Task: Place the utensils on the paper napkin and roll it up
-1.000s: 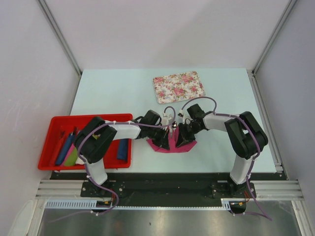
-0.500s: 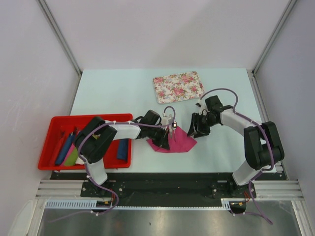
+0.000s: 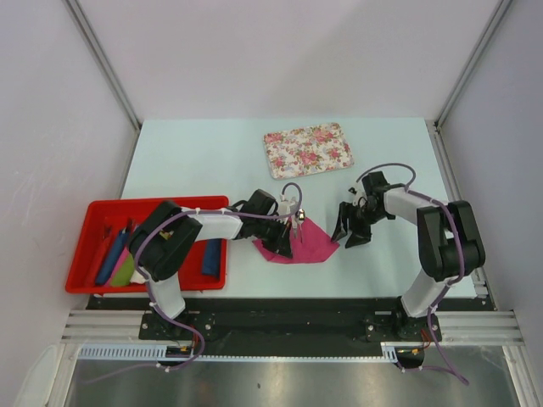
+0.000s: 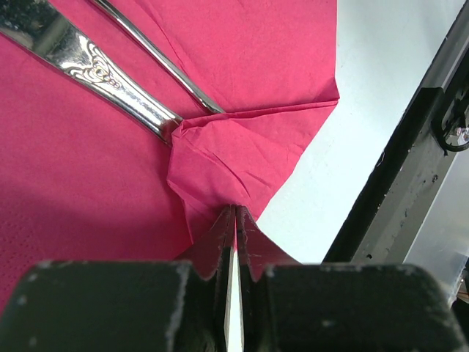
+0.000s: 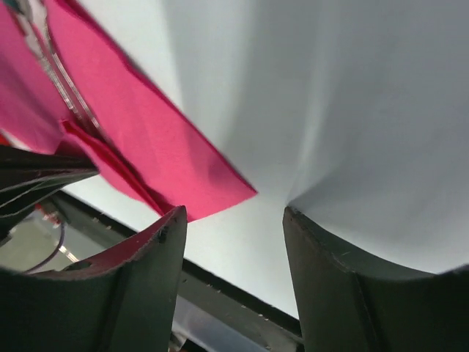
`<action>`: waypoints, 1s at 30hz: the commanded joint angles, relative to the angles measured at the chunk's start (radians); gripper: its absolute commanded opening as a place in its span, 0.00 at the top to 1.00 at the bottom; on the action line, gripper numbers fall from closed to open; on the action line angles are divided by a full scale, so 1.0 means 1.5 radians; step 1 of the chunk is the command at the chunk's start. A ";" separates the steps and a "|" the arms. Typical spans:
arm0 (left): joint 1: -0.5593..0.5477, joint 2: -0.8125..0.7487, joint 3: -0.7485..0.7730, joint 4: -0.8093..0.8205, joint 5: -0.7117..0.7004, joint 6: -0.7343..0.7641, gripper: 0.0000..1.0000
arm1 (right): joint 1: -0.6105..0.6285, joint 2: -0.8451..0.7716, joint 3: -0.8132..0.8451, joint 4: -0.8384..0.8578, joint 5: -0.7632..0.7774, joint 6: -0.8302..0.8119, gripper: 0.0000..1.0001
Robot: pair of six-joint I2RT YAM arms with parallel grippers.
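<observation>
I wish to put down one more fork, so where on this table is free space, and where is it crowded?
Free: the far-left table between the floral mat and the red tray; also right of the mat. Crowded: around the pink napkin, where the left gripper pinches a fold and the right gripper hangs open beside it.

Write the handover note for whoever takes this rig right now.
Left gripper: shut, pinching a folded edge of the napkin.
Right gripper: open, empty, just right of the napkin.
Utensils: lying on the napkin, near the front edge of the table; a fold covers their ends.
Done: cutlery placed, first fold started.
Left: roll the napkin up around it.
</observation>
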 commanded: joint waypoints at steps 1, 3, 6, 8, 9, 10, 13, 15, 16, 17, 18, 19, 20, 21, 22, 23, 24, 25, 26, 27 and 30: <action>0.003 0.009 0.008 0.022 -0.010 -0.001 0.92 | 0.022 0.068 0.003 0.046 -0.070 0.019 0.40; 0.003 0.007 0.009 0.021 -0.012 0.000 0.92 | 0.028 0.103 0.004 0.061 -0.137 0.027 0.41; 0.002 0.006 0.009 0.019 -0.015 0.003 0.92 | 0.029 0.116 0.004 0.091 -0.203 0.048 0.45; 0.003 0.003 0.008 0.018 -0.016 0.007 0.92 | 0.030 0.098 -0.004 0.125 -0.235 0.065 0.46; 0.003 0.003 0.007 0.017 -0.015 0.006 0.91 | 0.029 0.091 -0.006 0.132 -0.244 0.068 0.46; 0.003 0.001 0.007 0.018 -0.015 0.008 0.91 | 0.030 0.080 -0.007 0.144 -0.266 0.071 0.47; 0.003 0.003 0.006 0.018 -0.016 0.007 0.91 | 0.033 0.054 -0.017 0.172 -0.317 0.094 0.51; 0.002 0.005 0.008 0.018 -0.014 0.007 0.91 | 0.037 0.041 -0.030 0.191 -0.348 0.114 0.53; 0.003 0.006 0.009 0.019 -0.015 0.007 0.91 | 0.038 0.036 -0.031 0.191 -0.360 0.115 0.54; 0.003 0.008 0.010 0.019 -0.015 0.007 0.91 | 0.040 0.032 -0.033 0.191 -0.365 0.114 0.55; 0.003 0.009 0.012 0.019 -0.012 0.006 0.91 | 0.039 0.030 -0.036 0.190 -0.367 0.114 0.55; 0.003 0.010 0.012 0.018 -0.012 0.007 0.91 | 0.037 0.029 -0.037 0.189 -0.374 0.114 0.55; 0.002 0.010 0.012 0.018 -0.012 0.006 0.91 | 0.036 0.029 -0.039 0.189 -0.376 0.114 0.56; 0.003 0.011 0.013 0.019 -0.012 0.007 0.91 | 0.032 0.029 -0.042 0.187 -0.381 0.113 0.57; 0.003 0.011 0.014 0.018 -0.012 0.007 0.91 | 0.031 0.030 -0.043 0.184 -0.388 0.111 0.57; 0.003 0.011 0.014 0.018 -0.011 0.006 0.91 | 0.029 0.030 -0.043 0.181 -0.390 0.108 0.57; 0.003 0.012 0.014 0.019 -0.012 0.007 0.91 | 0.028 0.029 -0.043 0.169 -0.386 0.105 0.57; 0.003 0.012 0.014 0.019 -0.011 0.007 0.91 | 0.029 0.029 -0.040 0.159 -0.358 0.088 0.57; 0.003 0.012 0.014 0.019 -0.011 0.007 0.91 | 0.031 0.030 -0.038 0.149 -0.346 0.079 0.56; 0.003 0.011 0.015 0.019 -0.011 0.006 0.91 | 0.032 0.034 -0.038 0.137 -0.334 0.075 0.55; 0.003 0.010 0.015 0.019 -0.011 0.008 0.91 | 0.041 0.056 -0.030 0.111 -0.287 0.062 0.52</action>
